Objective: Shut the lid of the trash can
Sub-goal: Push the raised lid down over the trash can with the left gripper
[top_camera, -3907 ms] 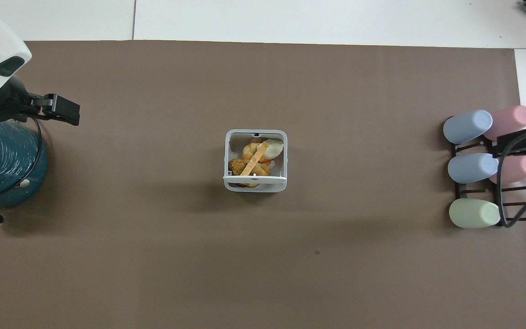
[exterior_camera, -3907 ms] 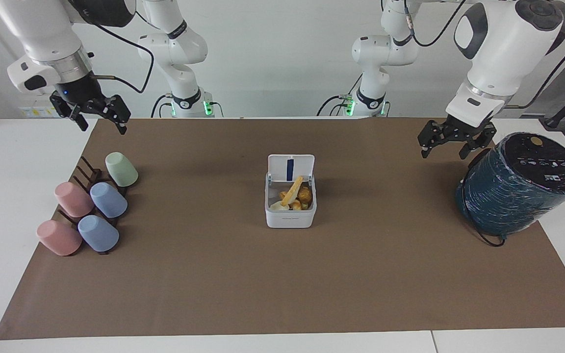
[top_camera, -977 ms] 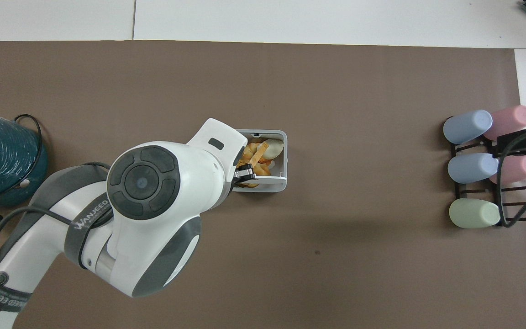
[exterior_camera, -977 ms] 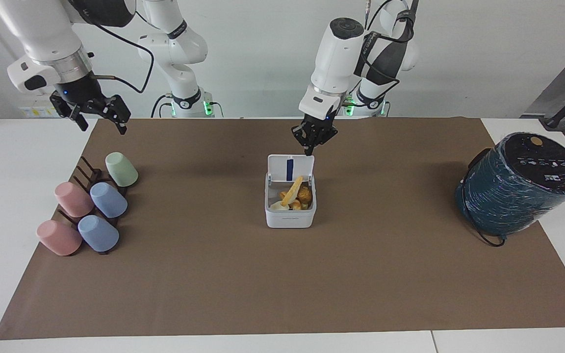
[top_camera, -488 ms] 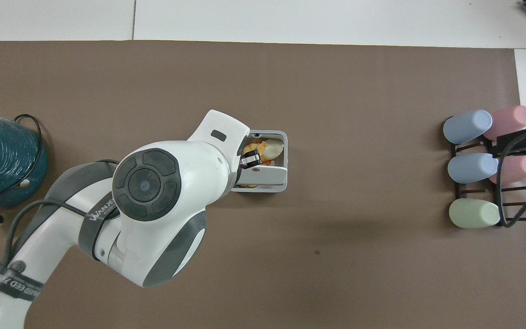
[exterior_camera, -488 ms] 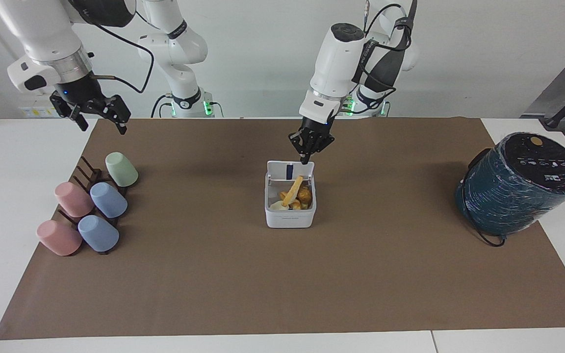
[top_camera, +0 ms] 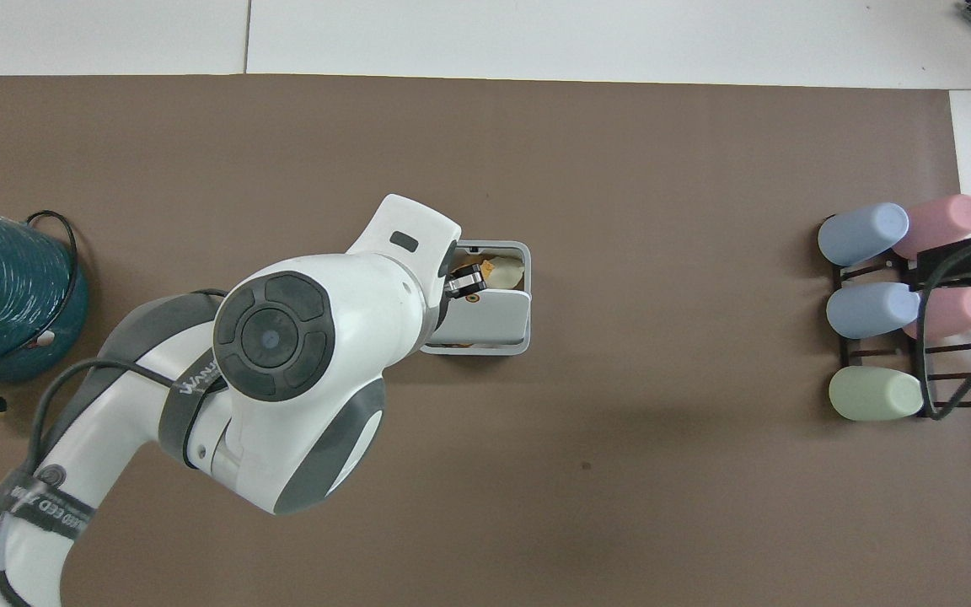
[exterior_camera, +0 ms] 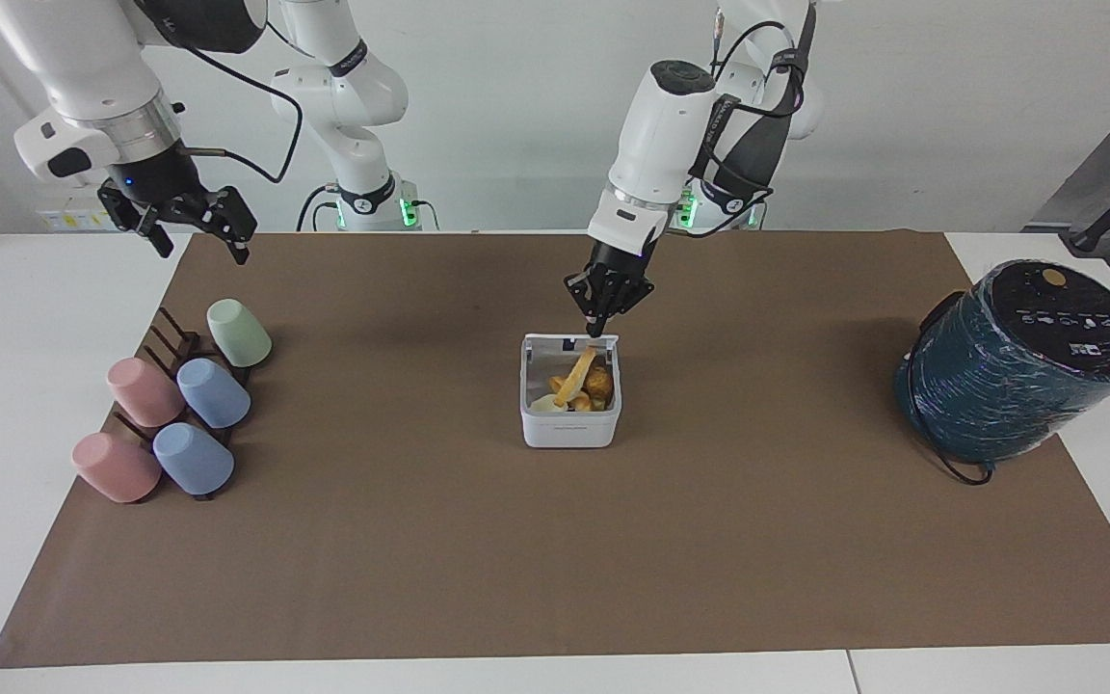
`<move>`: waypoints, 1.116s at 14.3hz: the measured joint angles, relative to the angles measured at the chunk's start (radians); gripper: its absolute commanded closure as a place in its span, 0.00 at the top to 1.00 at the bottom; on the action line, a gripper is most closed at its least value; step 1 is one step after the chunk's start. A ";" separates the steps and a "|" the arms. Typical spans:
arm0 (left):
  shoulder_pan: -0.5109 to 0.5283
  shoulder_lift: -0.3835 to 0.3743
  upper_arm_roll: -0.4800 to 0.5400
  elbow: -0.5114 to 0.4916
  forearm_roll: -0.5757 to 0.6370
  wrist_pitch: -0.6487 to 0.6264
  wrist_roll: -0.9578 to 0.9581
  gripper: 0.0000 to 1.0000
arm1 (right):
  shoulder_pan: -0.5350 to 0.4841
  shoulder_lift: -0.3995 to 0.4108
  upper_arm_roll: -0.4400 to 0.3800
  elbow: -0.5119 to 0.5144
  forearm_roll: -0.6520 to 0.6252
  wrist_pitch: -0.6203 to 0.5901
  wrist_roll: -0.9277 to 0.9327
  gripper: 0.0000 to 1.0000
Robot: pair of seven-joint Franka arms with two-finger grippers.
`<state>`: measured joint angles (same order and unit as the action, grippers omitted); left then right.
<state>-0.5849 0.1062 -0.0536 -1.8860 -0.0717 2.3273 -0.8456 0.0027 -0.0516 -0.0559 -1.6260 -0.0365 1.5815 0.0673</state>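
Observation:
The small white trash can [exterior_camera: 570, 429] stands in the middle of the brown mat, with food scraps and a yellow stick in it. Its hinged lid [exterior_camera: 550, 339] leans well forward over the opening. In the overhead view the lid [top_camera: 494, 316] covers most of the can [top_camera: 527, 278], and its orange-brown dot shows on top. My left gripper [exterior_camera: 598, 328] is shut, with its tips pressed on the lid's free edge; it also shows in the overhead view [top_camera: 469, 287]. My right gripper [exterior_camera: 206, 246] waits, open, over the mat's edge near the cup rack.
A large dark teal cylinder [exterior_camera: 1022, 361] with a black top stands at the left arm's end of the table. A dark rack with several pastel cups [exterior_camera: 174, 395] lies at the right arm's end. The brown mat [exterior_camera: 555, 559] covers most of the table.
My left arm came from beside the teal cylinder to the can and has pushed the lid from upright to leaning well over the opening. The right arm has not moved.

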 measured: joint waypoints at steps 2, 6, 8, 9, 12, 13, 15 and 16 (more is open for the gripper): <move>-0.001 0.036 -0.004 -0.008 -0.017 0.048 -0.004 0.00 | 0.000 0.000 0.000 0.000 0.000 0.000 0.000 1.00; -0.006 0.103 -0.006 -0.004 -0.029 0.144 -0.024 0.00 | 0.000 0.000 0.000 0.000 0.000 0.000 0.000 1.00; 0.000 0.128 -0.002 0.019 -0.033 0.166 -0.028 0.00 | 0.000 0.000 0.000 0.000 0.000 0.000 0.000 1.00; 0.004 0.138 0.001 0.032 -0.033 0.169 -0.028 0.00 | 0.000 0.000 0.000 0.000 0.000 0.000 0.000 1.00; 0.007 0.178 0.006 0.043 -0.033 0.216 -0.030 0.00 | 0.000 0.000 0.000 0.000 0.000 0.000 0.000 1.00; 0.007 0.197 0.006 0.043 -0.033 0.237 -0.030 0.00 | 0.000 0.000 0.000 0.000 0.000 0.000 0.000 1.00; 0.008 0.212 0.006 0.054 -0.033 0.260 -0.030 0.00 | 0.000 0.000 0.000 0.000 0.000 0.000 0.000 1.00; 0.008 0.214 0.006 0.055 -0.033 0.261 -0.030 0.00 | 0.000 0.000 0.000 0.000 0.000 0.000 0.000 1.00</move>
<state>-0.5766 0.3204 -0.0478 -1.8312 -0.1052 2.5880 -0.8756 0.0027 -0.0516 -0.0559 -1.6260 -0.0365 1.5815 0.0673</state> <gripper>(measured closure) 0.991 0.000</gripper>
